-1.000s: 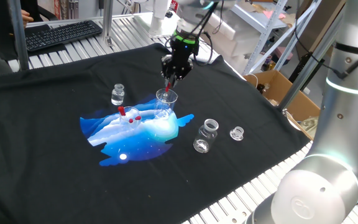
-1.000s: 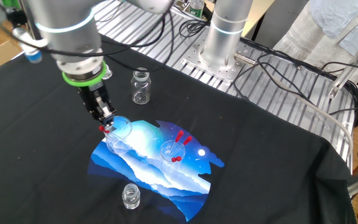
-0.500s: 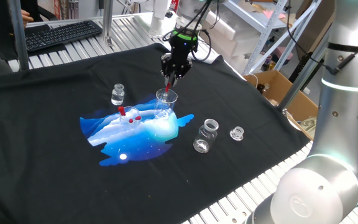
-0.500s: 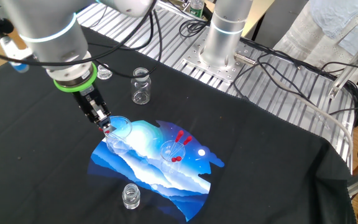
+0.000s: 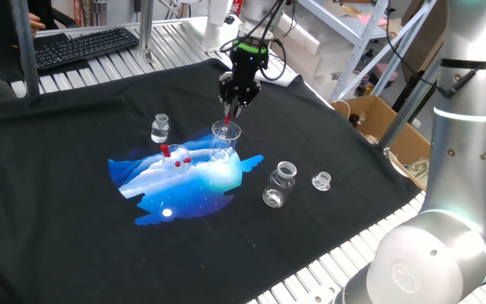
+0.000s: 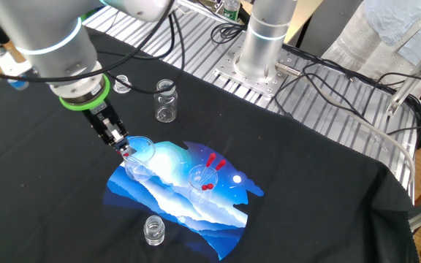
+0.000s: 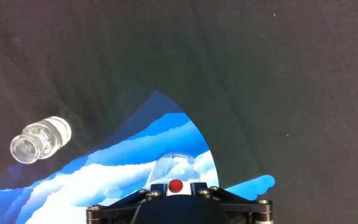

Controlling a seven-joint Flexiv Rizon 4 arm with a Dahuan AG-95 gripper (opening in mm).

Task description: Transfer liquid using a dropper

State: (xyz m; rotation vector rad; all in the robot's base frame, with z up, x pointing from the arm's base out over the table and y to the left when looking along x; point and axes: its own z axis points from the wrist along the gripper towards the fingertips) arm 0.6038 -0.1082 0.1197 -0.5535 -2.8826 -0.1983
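One dropper (image 5: 225,123) pinched by its red bulb in the closed end effector (image 5: 229,110), tube hanging into a beaker (image 5: 224,138).

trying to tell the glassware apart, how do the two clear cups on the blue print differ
The cup under the gripper has one red-bulbed dropper held over or in it; the other cup holds several red-tipped pieces and nothing grips them. The first cup sits at the print's edge, the other nearer its middle. Both are small, clear and upright.

Red-bulbed dropper (image 5: 226,122), upright, tip down
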